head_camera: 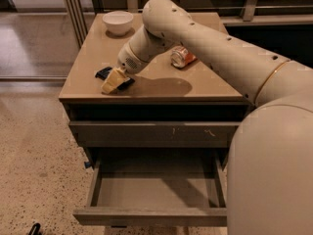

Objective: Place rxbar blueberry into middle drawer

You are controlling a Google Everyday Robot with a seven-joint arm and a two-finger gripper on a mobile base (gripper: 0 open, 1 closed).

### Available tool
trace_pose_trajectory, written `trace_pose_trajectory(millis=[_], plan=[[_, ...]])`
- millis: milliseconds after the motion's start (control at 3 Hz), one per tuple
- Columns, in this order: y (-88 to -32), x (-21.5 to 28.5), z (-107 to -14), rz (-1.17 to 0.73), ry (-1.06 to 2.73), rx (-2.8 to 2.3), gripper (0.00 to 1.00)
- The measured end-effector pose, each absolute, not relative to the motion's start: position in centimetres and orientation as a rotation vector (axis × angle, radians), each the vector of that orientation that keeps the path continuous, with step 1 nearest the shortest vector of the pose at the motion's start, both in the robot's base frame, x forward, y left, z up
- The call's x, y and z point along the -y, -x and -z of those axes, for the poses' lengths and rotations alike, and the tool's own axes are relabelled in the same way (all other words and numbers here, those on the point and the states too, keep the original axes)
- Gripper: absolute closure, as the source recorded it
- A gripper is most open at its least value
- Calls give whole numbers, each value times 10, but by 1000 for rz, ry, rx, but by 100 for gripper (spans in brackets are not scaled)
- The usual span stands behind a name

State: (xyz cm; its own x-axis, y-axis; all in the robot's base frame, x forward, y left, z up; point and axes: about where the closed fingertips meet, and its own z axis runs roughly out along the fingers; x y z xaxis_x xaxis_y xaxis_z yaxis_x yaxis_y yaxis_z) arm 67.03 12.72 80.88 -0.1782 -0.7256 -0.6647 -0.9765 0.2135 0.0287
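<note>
The rxbar blueberry (103,73), a dark flat bar, lies on the cabinet top near its front left. My gripper (112,82) is down on the bar and covers its middle, so dark ends show on both sides of it. The bar rests on the top. The middle drawer (156,187) is pulled out below, with a bare grey floor and nothing in it. My arm reaches in from the right across the cabinet top.
An orange-red can (182,58) lies on its side behind my arm. A white bowl (118,22) stands at the back left of the top. The drawer front with pale scratches (171,131) above the open drawer is closed. Speckled floor lies to the left.
</note>
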Motion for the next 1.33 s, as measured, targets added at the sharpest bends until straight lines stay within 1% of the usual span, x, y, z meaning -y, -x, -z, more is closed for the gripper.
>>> trace_pose_trajectory(millis=[1333], plan=[[-669, -131, -833, -664, 1606, -1940, 100]])
